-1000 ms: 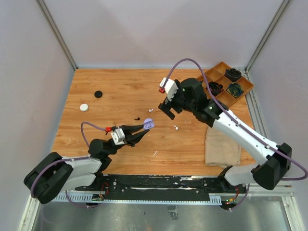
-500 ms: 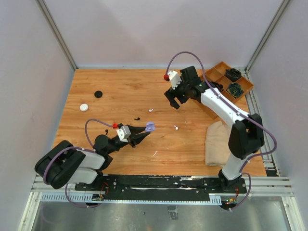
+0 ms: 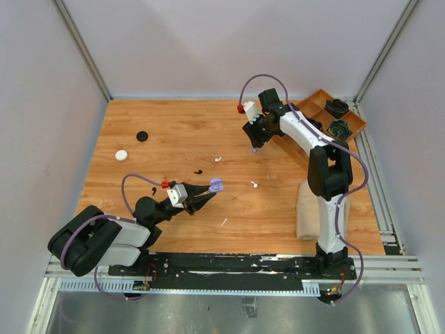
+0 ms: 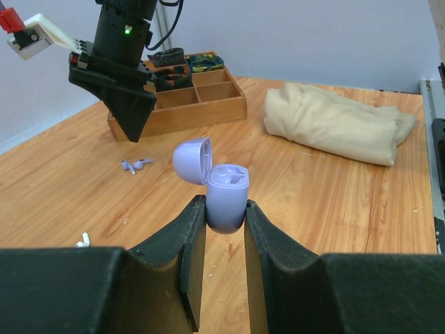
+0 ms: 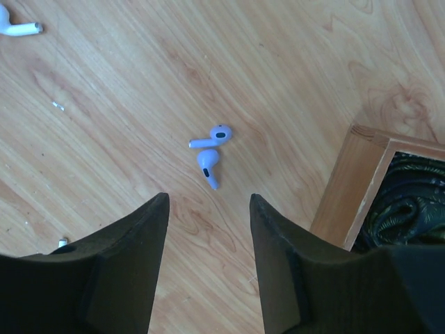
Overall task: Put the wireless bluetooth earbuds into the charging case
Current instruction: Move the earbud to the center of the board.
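Movement: right gripper (image 5: 205, 202) is swinging away from the table's middle toward the tray (image 5: 348, 202) and dropping low; left gripper (image 4: 226, 209) is staying where it was.
Table (image 3: 167, 132): is carrying everything but the case, including stray white and black buds, the black ones close beside the left arm.
Case (image 4: 227, 198): is sitting upright between the left jaws, lid open, off the table.
Earbuds (image 5: 211, 152): lavender pair is lying touching on the wood, near the tray corner, just ahead of the right fingertips.
Handling: judged very light, hard, smooth and apt to skid or flick away; pinching one bud across its rounded head looks best, stem left free.
Right fingers (image 5: 125, 264): are standing apart, touching nothing, straddling bare wood short of the pair.
Left fingers (image 4: 191, 243): are clamping the case's lower body.
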